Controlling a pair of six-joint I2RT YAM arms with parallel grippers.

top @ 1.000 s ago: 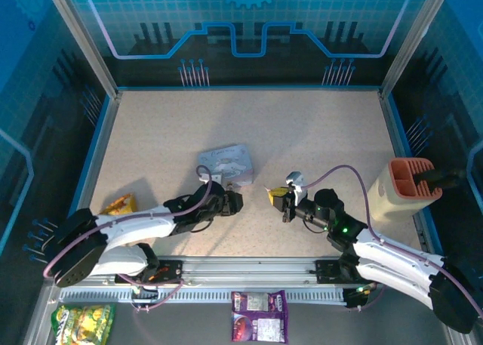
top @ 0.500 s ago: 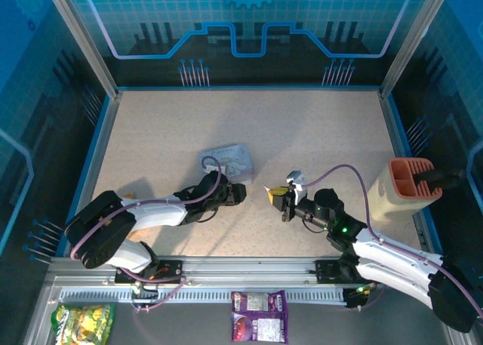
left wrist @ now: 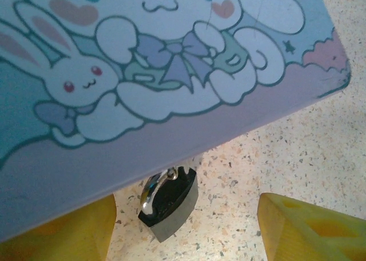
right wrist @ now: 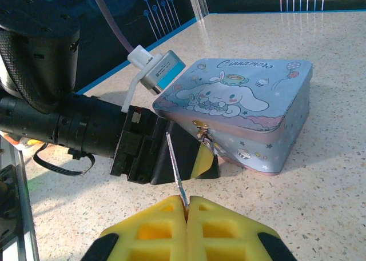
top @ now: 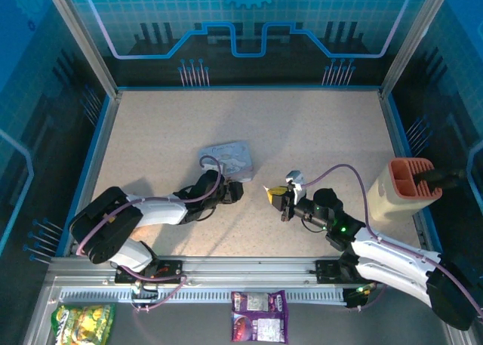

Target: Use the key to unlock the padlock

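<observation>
The lilac cartoon tin (top: 228,161) lies mid-table. The small dark padlock (left wrist: 167,203) hangs by its shiny shackle from the tin's front latch and rests on the table. My left gripper (left wrist: 186,218) is open, with a yellow finger (left wrist: 74,232) on each side of the padlock and neither touching it. In the top view the left gripper (top: 230,192) sits at the tin's near edge. My right gripper (right wrist: 187,203) is shut on the key (right wrist: 175,167), whose thin blade points up toward the tin (right wrist: 246,107). The right gripper (top: 278,196) hovers just right of the left one.
A beige holder with an orange top (top: 410,188) stands at the right edge. A purple packet (top: 259,316) and a green snack bag (top: 83,322) lie below the front rail. The left arm's black wrist (right wrist: 68,129) lies close before the key.
The left arm has reached forward, bringing its gripper up to the tin's near edge. The tin has shifted slightly. The right gripper has barely moved.
</observation>
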